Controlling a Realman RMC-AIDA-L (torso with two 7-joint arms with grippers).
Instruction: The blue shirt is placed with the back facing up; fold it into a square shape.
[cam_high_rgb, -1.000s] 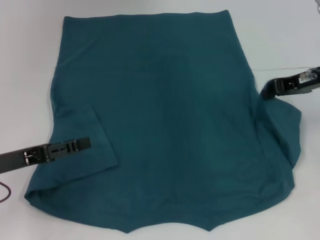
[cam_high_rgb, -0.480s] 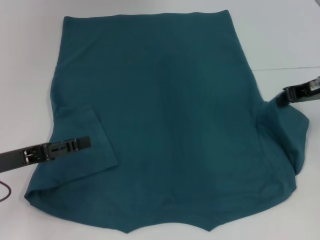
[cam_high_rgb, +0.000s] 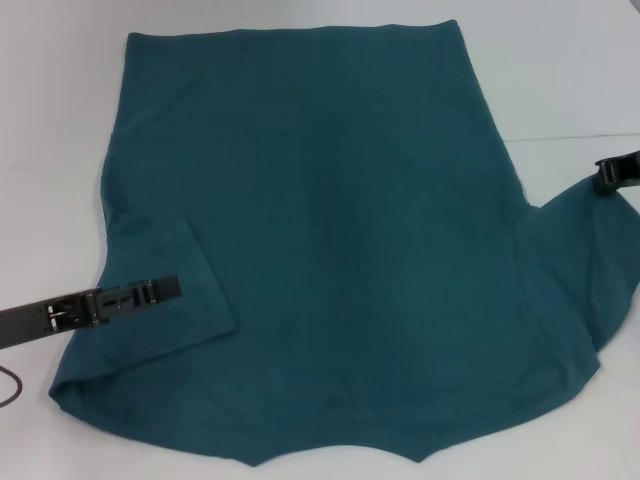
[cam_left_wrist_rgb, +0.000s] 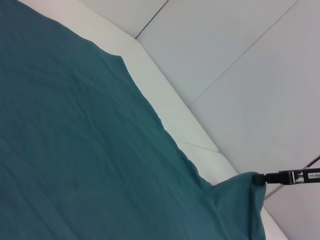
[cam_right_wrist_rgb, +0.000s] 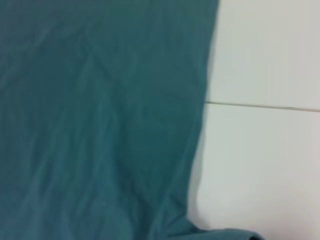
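Your left gripper (cam_high_rgb: 165, 290) — state unclear — rests at 8 o'clock; right gripper (cam_high_rgb: 607, 177) pinches the shirt (cam_high_rgb: 320, 230) sleeve at 3 — folding barely begun.

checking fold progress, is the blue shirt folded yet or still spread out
Mostly spread. The blue shirt lies flat; only the sleeve under the left gripper is folded inward. The right gripper holds the other sleeve out sideways.

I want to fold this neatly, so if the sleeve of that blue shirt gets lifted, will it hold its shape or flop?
Likely floppy: where the right tool grips the sleeve, the blue shirt drapes in a soft peak. It probably drags rather than slides cleanly, since faint wrinkles show. It looks light for its spread.
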